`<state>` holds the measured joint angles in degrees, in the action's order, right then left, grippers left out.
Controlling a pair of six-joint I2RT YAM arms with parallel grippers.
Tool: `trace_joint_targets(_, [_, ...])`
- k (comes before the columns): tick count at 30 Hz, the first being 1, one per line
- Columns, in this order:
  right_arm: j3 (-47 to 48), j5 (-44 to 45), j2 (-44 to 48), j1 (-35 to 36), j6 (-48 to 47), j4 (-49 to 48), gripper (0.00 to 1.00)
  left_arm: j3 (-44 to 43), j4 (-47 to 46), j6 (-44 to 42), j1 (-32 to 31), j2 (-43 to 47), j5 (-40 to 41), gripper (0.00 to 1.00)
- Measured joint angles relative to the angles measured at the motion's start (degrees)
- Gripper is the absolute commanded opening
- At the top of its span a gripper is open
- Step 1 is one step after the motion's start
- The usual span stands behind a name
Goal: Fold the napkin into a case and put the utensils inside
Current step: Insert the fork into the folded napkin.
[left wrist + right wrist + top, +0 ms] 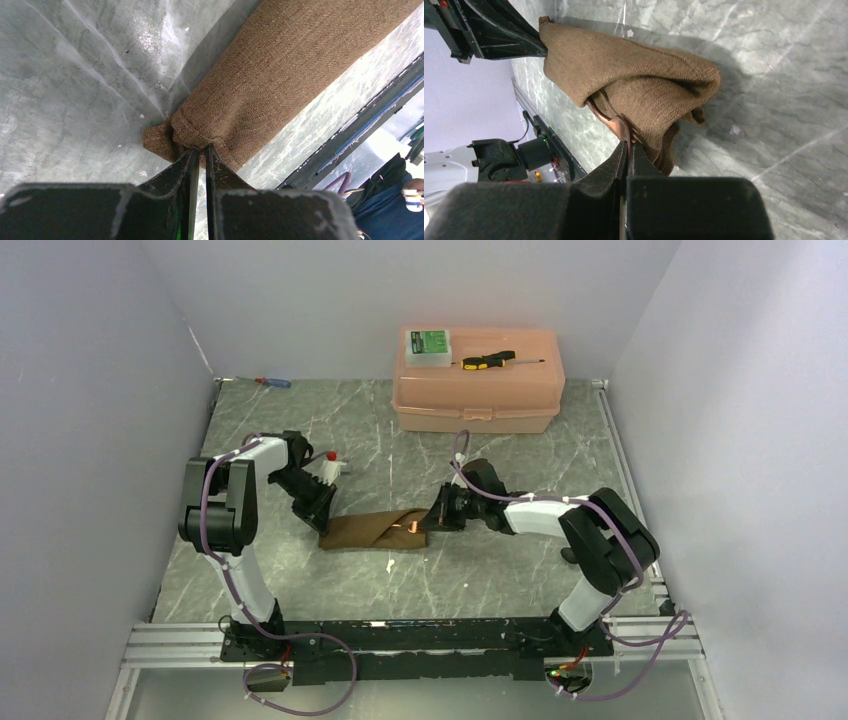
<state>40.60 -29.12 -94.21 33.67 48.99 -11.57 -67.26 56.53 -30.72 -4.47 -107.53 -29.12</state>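
Note:
The brown napkin lies mid-table as a long folded pouch, its open end to the right. My left gripper is shut on the cloth's left end. In the left wrist view its tips pinch a bunched corner of the napkin. At the right end my right gripper is shut on a copper-coloured utensil. The utensil's far part goes under the folds of the napkin and is hidden. A small white item lies on the table just in front of the pouch.
A pink plastic box stands at the back, with a green-labelled clear case and a yellow-and-black screwdriver on its lid. A blue-and-red screwdriver lies at the back left. A small white piece sits near the left wrist.

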Motion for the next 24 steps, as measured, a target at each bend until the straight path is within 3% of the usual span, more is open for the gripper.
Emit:
trace_joint_targets(6, [1.29,0.66,-1.44,0.9,-0.2,-0.02,0.0,0.0,0.44,-0.11,0.0,0.0,0.63,0.14])
trace_joint_targets(13, [2.89,1.7,-3.61,1.03,-1.2,1.81,0.34,0.0,0.59,-0.13,0.0,0.0,0.96,0.14])
trace_joint_targets(20, [9.62,6.23,-4.9,0.94,-6.14,11.41,0.49,0.0,0.59,-0.13,0.0,0.0,0.94,0.14])
trace_joint_targets(24, [12.11,9.73,-3.65,0.63,-9.35,15.65,0.51,0.0,0.59,-0.13,0.0,0.0,0.94,0.13])
